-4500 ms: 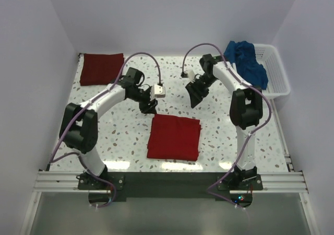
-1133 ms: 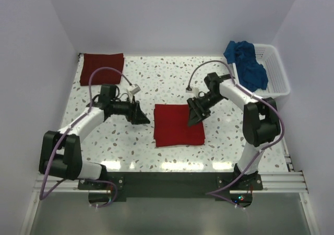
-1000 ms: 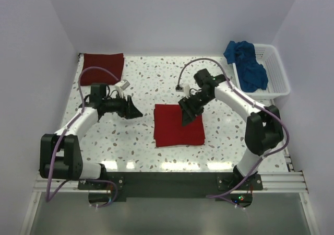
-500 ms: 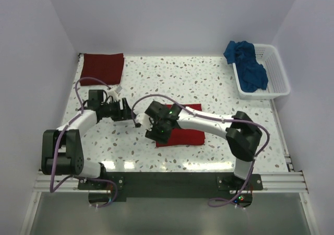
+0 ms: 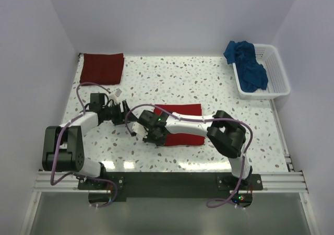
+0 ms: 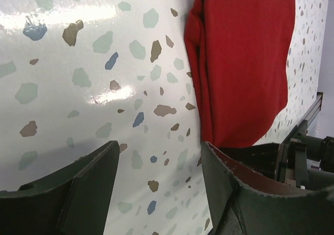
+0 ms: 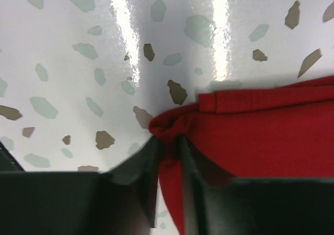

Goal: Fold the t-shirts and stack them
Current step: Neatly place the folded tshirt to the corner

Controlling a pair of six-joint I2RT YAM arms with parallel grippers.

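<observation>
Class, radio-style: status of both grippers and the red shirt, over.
Right gripper shut on red shirt corner. Left gripper open, empty, beside it. Nothing in the way.

Left gripper (image 6: pixel 156 193) jaws spread wide; right gripper (image 7: pixel 168 159) jaws pinched nearly together.

Seen from above, the middle t-shirt (image 5: pixel 182 109) lies on the bench (image 5: pixel 209 81) at mid-frame. The corner t-shirt (image 5: pixel 102 68) lies well apart from it in the bench's upper-left corner, and the third t-shirt (image 5: pixel 249 68) sits in the basket (image 5: pixel 279 86) at the upper right, spilling over its left rim. The right pincer (image 5: pixel 153 137) is at the middle t-shirt's lower-left corner with that corner's cloth between its fingers, its arm crossing the shirt from the right, while the left pincer (image 5: pixel 127 119) is just left of it, apart from the shirt.
</observation>
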